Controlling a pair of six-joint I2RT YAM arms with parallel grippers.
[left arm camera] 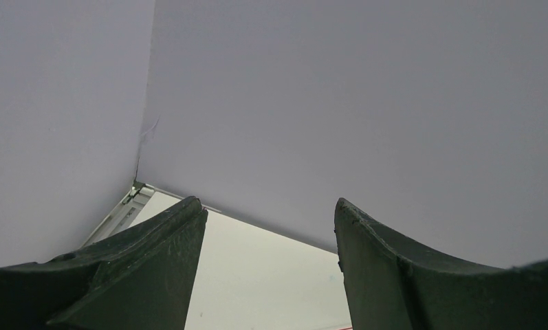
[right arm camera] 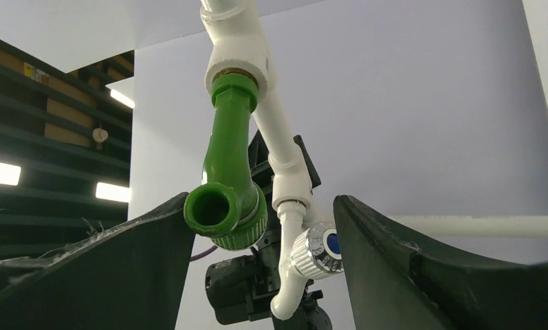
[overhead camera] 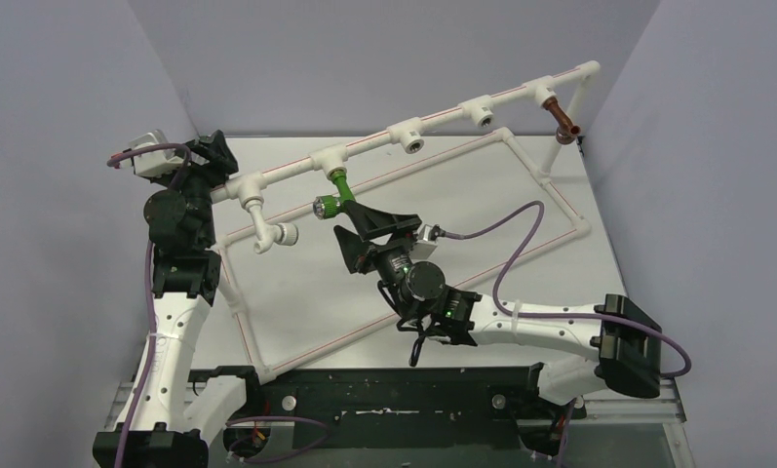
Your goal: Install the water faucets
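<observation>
Green water faucet: seated in a white tee socket on the upper rail of the pipe frame. It hangs at about 11 o'clock from the centre of the top view, spout down, silver-rimmed end pointing left.

Right wrist view: the green body comes down from the socket collar, and its open mouth sits low between the fingers, against or just beside the left finger. Contact not resolvable.

Right hand: fingers spread, at 5 o'clock from the green tap, bracketing its lower end and pinching nothing.

Reddish-brown water faucet: hangs from the rail's last tee at 2 o'clock, near the far right corner.

White tap with a silver knob: hangs from the tee at 9 o'clock of the green one. Two open-mouthed tees lie between the green and brown taps.

Left hand: fingers spread, only wall and a strip of tabletop between them. In the top view it is at the rail's left end, at 10 o'clock.
</observation>
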